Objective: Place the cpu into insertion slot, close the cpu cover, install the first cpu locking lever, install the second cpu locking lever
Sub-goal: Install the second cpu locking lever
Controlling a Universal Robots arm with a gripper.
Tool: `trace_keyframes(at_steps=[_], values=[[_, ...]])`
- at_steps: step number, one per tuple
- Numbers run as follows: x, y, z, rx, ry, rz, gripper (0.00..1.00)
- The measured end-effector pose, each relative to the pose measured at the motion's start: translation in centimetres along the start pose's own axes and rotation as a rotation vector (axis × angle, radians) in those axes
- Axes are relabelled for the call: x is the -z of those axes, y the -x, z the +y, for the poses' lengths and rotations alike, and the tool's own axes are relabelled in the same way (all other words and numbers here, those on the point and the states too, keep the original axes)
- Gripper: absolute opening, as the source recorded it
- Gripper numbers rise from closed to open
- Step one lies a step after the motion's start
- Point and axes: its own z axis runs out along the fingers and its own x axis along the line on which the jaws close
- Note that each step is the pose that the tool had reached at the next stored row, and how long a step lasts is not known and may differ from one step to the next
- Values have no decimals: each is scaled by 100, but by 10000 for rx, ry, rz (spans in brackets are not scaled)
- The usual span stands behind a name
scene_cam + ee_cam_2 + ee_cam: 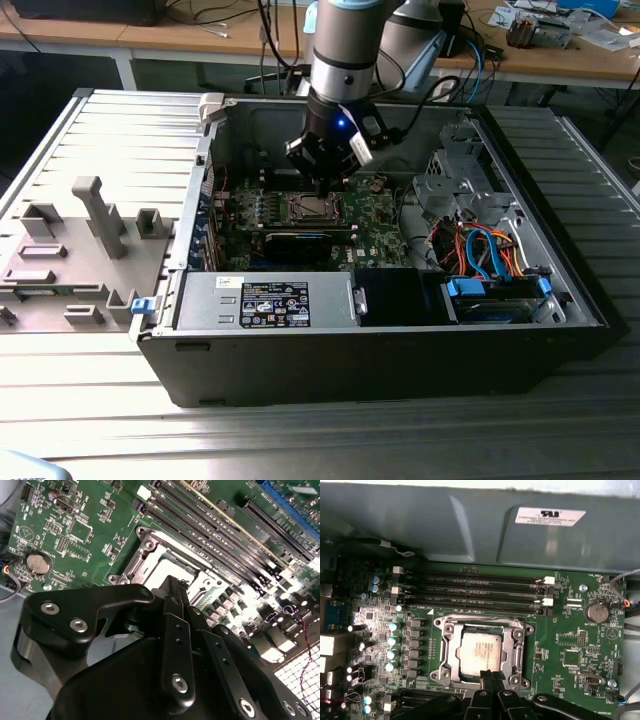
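The gripper (492,676) hangs low over the motherboard (570,645) with its black fingers (176,630) drawn together into a narrow point, holding nothing, the tips at the near edge of the insertion slot (520,635). In the first wrist view the cpu (481,650) already lies flat in that slot, its dull silver top showing through the window of the cpu cover (451,645), which seems to be folded down over it, though whether it is latched cannot be made out.

The chip is light, stiff and smooth-topped, and I judge it fragile at its underside contacts; it should be taken only by its outer edges, never pressed askew. The cover is thin sheet metal, springy, best pushed on its frame rather than across the window.

Beyond the socket run the long memory slots (475,592), with a coin cell battery (595,612) off to one side. In the exterior view the gripper (328,185) stands inside the open computer case (330,350).
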Motion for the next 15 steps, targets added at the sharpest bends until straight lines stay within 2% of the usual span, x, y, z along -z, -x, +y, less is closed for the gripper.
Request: trace_keyframes(at_steps=[2,4,5,6,7,9,10,12,13,14,15], values=[[0,-2,-27,2,62,-6,11],[0,-4,-44,6,162,-14,11],[0,-4,-53,9,230,-19,11],[1,-6,-70,13,330,-27,11],[1,-7,-83,15,390,-32,11],[1,-9,-110,23,584,-48,11],[2,-10,-130,31,788,-63,11],[2,-11,-142,39,972,-79,11],[2,-12,-149,46,1173,-94,11],[2,-12,-153,51,1296,-104,11],[2,-13,-158,57,1452,-117,11]])
